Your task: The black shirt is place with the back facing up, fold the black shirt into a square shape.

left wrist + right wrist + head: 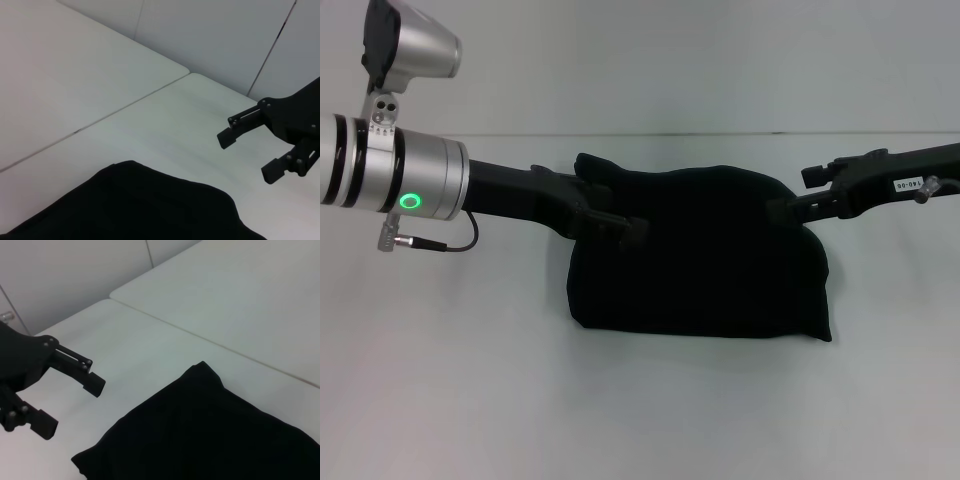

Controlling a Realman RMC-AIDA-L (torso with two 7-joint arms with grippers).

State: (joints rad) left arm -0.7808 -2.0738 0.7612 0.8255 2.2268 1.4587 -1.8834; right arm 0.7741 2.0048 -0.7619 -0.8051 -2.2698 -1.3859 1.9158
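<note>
The black shirt (700, 260) lies folded into a thick, roughly rectangular bundle in the middle of the white table; no lettering shows. It also shows in the left wrist view (140, 210) and the right wrist view (210, 435). My left gripper (610, 210) is at the bundle's far left corner. The right wrist view shows it (70, 405) open and empty, a little apart from the cloth. My right gripper (798, 192) is at the far right corner. The left wrist view shows it (248, 157) open and empty, apart from the cloth.
The white table (470, 380) has a seam between two tops (100, 120), also in the right wrist view (200, 340). A pale wall (670, 60) stands behind the table's far edge. My left arm's silver wrist (410, 180) fills the left of the head view.
</note>
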